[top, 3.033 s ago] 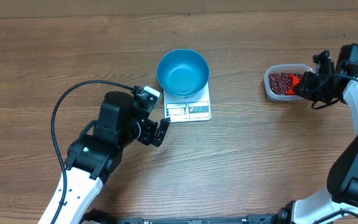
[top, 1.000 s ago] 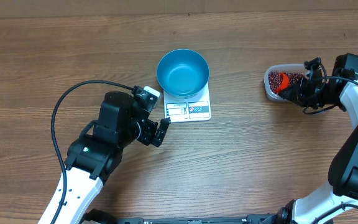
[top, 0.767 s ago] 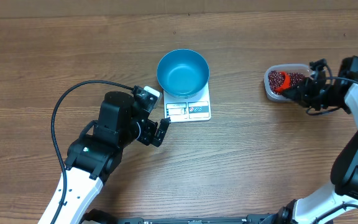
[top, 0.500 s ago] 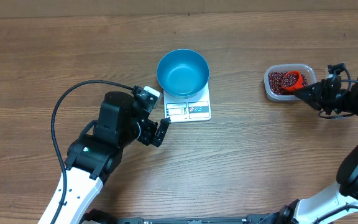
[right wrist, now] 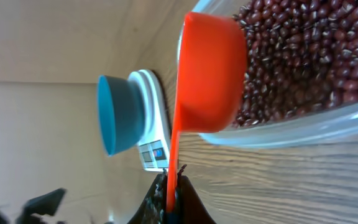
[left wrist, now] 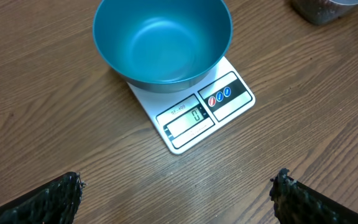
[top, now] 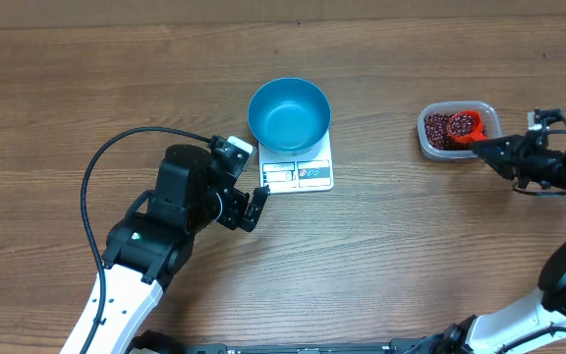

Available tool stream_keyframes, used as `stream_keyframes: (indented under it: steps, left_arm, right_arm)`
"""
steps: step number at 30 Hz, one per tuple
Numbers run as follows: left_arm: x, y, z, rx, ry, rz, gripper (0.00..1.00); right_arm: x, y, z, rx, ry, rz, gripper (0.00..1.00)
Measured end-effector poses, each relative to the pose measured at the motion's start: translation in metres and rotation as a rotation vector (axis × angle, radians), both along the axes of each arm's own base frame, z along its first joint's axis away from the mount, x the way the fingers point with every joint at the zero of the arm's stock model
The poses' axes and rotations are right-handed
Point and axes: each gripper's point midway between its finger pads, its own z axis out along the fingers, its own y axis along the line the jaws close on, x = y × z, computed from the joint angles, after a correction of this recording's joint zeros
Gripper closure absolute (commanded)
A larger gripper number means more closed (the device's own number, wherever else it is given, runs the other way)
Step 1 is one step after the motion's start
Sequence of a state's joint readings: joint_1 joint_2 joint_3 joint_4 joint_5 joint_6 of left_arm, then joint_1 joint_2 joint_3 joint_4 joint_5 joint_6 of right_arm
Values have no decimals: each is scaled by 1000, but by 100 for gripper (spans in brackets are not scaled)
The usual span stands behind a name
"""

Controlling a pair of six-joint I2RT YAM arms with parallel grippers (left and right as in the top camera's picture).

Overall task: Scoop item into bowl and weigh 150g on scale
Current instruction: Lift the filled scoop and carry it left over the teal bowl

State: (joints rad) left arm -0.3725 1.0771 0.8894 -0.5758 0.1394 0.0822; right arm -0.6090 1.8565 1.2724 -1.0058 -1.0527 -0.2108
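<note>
Table (top: 411, 256): wood, bare between bowl and tub.
Left gripper (top: 252, 182): jaws spread wide, holding nothing, just beside the scale's display edge.
Bowl (top: 289, 113): bright blue, standing on the scale.
Scale (top: 298, 174): white; display reads 0.
Tub (top: 430, 152): clear plastic, well right of the bowl, holding the beans (top: 440, 129).
Right gripper (top: 489, 147): jaws pressed together on the handle of the red scoop (top: 463, 125).
Change: a second ago the scoop sat farther left in the tub; now it is toward the right end.
</note>
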Motion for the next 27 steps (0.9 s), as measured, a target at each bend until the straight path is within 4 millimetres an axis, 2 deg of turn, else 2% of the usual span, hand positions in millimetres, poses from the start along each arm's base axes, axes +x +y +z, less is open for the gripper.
stream_keyframes:
  steps: [5,10,15,20,23,27]
  left_arm:
    - [0,0,0,0,0,0,0]
    - [0,0,0,0,0,0,0]
    - [0,0,0,0,0,0,0]
    - [0,0,0,0,0,0,0]
    - [0,0,0,0,0,0,1]
    - [0,0,0,0,0,0,1]
  right_arm:
    - [-3,1,13,83,-26,-14,96]
    - [-5,14,36,223,-81,-3,96]
    - [-5,23,47,287,-104,11,96]
    - [-2,60,55,329,-120,108,96]
    - [-2,93,58,342,-123,199,96]
    - [-2,126,61,353,-144,295,96]
